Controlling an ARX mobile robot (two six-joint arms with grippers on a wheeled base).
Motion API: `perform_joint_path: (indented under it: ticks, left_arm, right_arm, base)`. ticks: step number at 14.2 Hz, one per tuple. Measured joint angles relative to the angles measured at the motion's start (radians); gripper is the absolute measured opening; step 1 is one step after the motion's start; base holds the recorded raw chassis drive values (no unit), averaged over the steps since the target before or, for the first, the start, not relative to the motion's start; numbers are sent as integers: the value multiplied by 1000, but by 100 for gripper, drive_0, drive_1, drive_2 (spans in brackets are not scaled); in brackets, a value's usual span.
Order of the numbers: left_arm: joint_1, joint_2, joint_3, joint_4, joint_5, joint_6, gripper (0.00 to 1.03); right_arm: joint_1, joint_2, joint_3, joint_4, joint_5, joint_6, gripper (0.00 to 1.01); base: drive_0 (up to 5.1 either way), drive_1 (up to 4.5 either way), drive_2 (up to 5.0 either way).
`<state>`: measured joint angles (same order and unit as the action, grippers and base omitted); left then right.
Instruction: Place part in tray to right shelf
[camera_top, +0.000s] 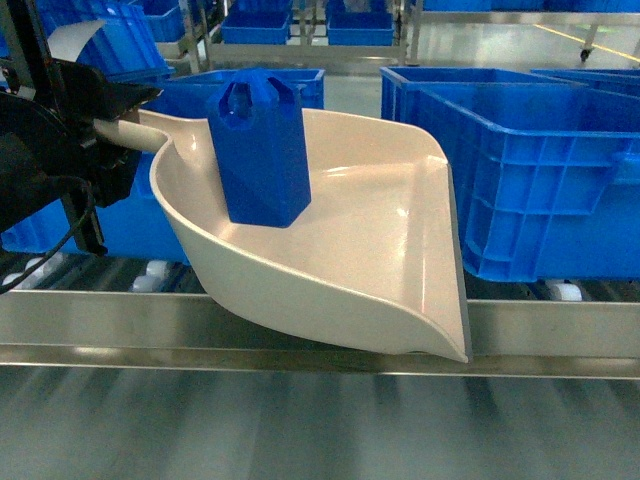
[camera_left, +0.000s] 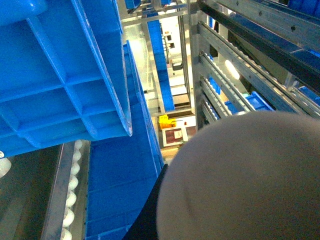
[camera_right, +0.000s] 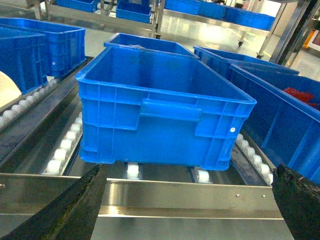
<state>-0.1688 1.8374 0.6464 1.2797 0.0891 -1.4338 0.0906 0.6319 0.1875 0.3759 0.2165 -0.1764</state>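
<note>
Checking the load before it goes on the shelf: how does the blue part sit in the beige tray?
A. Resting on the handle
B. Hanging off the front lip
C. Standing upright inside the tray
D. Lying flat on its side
C: in the head view the part stands upright on the floor of the tray, loops on top, near the handle end.

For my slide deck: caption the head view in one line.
Left end effector holds the beige tray by its handle, blue part upright inside, above the right shelf front rail.
</note>
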Motion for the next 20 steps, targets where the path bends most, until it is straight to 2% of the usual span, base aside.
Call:
perform_joint_path:
  ticks: [17, 18, 19, 20]
  left_arm:
    - [0, 0, 0, 0, 0, 0, 12]
    - [-12, -29, 12, -126, -60, 11, 12]
    - [-26, -66, 15, -242, -166, 64, 12]
    - [-34, -90, 18, -274, -192, 101, 12]
  right_arm:
    - [0, 0, 0, 0, 0, 0, 98]
    - [0, 0, 0, 0, 0, 0, 98]
    - [0, 0, 0, 0, 0, 0, 98]
    - [0, 0, 0, 0, 0, 0, 98]
  base:
    - [0, 0, 0]
    - [0, 0, 0]
    - [0, 0, 0]
    - [0, 0, 0]
